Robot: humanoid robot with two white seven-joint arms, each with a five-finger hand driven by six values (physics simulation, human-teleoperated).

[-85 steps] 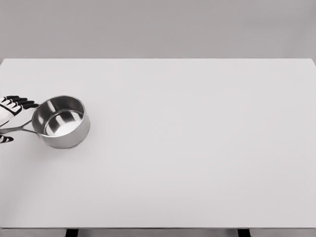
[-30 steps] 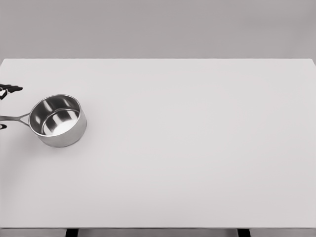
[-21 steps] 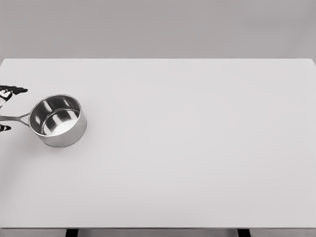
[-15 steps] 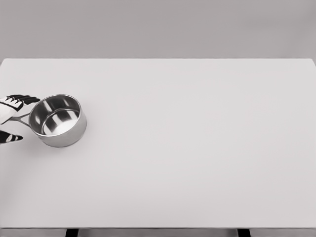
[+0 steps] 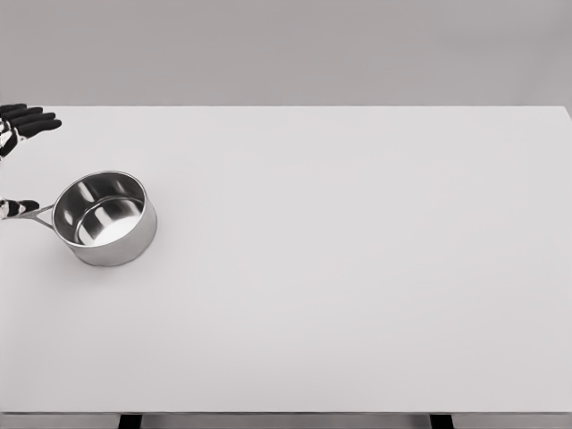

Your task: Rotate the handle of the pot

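We see a shiny round stainless-steel saucepan (image 5: 105, 218) standing upright on the wide white table (image 5: 357, 268), and we take the pan as our landmark. Its thin metal handle (image 5: 34, 214) runs from the rim out to the pan's left and leaves the picture at the edge.

Our left hand (image 5: 20, 125) shows only in part, beyond and to the left of the pan: several black-tipped fingers (image 5: 36, 126) are spread and clasp nothing. One more dark fingertip, probably the thumb (image 5: 21, 206), sits right at the handle; we cannot tell whether it touches. The hand reads as open, not gripping. Our right hand is out of view.

We judge the pan to be rigid, moderately heavy for its size and empty, with a smooth polished wall that would slip under fingers. The flat base should slide and pivot easily on the table. The handle is the sensible hold: we would pinch it well away from the bowl for leverage, then swing it around the pan's centre.
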